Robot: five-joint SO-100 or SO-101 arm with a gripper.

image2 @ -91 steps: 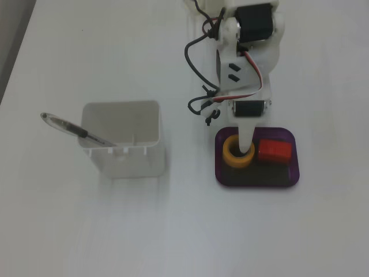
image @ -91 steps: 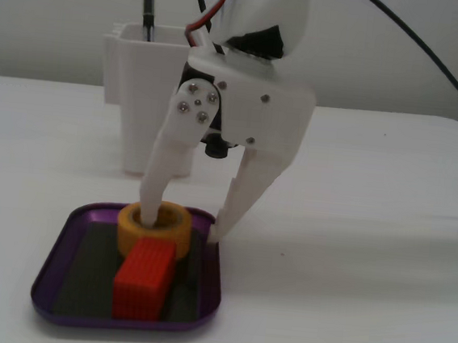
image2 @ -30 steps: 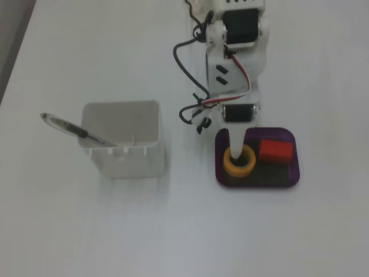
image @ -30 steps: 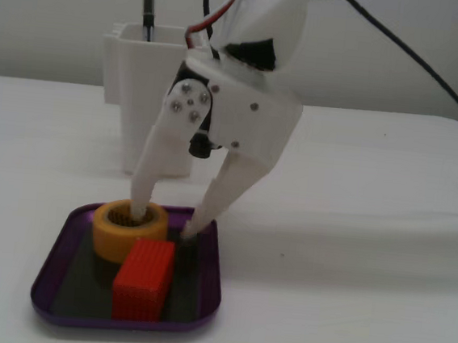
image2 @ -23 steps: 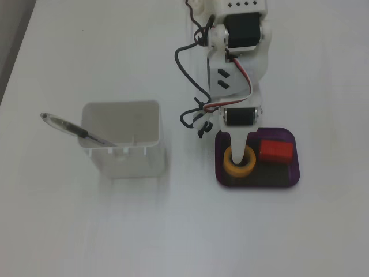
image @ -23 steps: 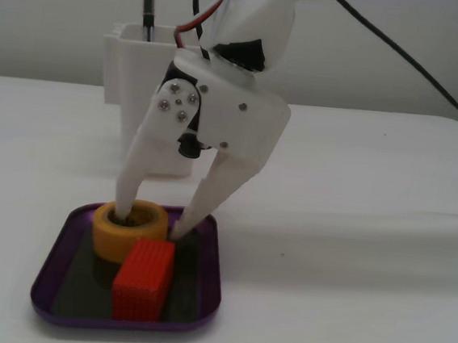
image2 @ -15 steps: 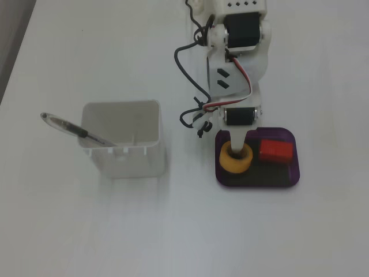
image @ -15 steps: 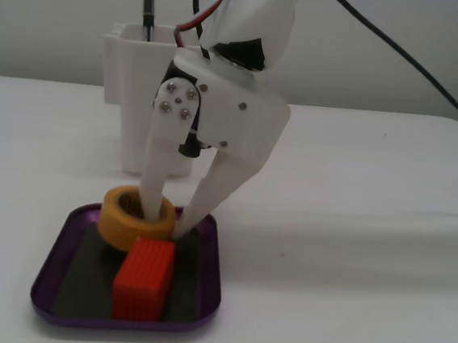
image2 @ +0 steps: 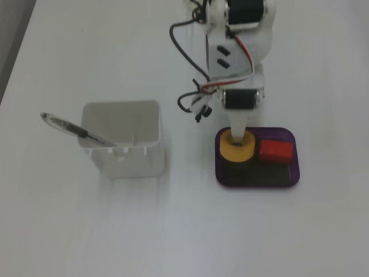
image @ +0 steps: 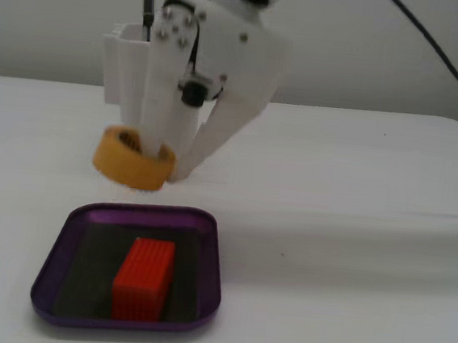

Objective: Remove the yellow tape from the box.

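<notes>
hanging clear above the box [image: 50,272] (red block [image: 144,279] inside), the yellow tape [image: 131,159], at 12 o'clock, is clamped by the hand [image: 161,162].

No readable text, label or number shows anywhere.

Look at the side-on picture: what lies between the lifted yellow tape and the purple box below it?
Nothing. In a fixed view the yellow tape hangs on the gripper above the box, with only bare white table showing between them. The red block sits lower, inside the box.

arm: reaching down from above | hand [image: 158,167]: fingers nearly closed, pinching, raised
</notes>
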